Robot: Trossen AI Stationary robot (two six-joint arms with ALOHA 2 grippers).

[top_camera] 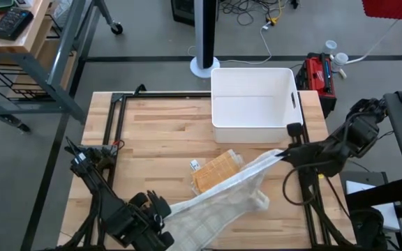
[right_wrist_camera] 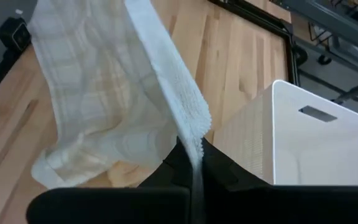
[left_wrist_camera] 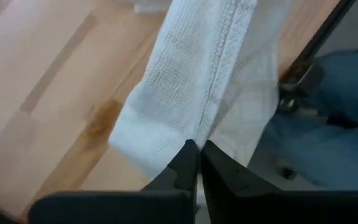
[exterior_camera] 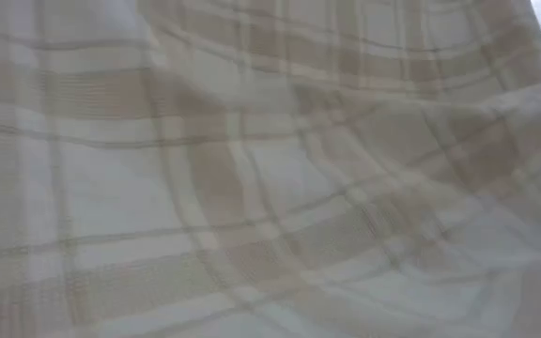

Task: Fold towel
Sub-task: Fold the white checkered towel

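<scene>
A white towel with pale beige checks (top_camera: 218, 192) spans slantwise between my two grippers over the wooden table (top_camera: 159, 132). My left gripper (top_camera: 160, 222) is shut on its near-left end, close to the table's near edge. My right gripper (top_camera: 285, 155) is shut on its far-right end, higher up and just in front of the white bin. The towel's middle sags, and a separate tan-checked item (top_camera: 215, 172) rests on the table. The low view shows nothing but the towel (exterior_camera: 270, 169). My left gripper pinches the towel's end at a hemmed edge (left_wrist_camera: 192, 132) between its two fingers, coming steeply from above. The cloth runs away from the fingertips over the table; how many layers are held I cannot tell. My right gripper pinches a narrow hemmed edge of the towel (right_wrist_camera: 195, 127) between its two fingers, slanting down from the table's right. The edge is drawn up to the fingers, and the rest hangs below them with its lower part (right_wrist_camera: 73, 165) on the table.
A white plastic bin (top_camera: 253, 104) stands at the far middle-right of the table, close behind my right gripper. A small white tag (top_camera: 194, 165) lies beside the towel. A black frame (top_camera: 114, 118) runs along the table's left and far sides. Bare wood lies at the far left.
</scene>
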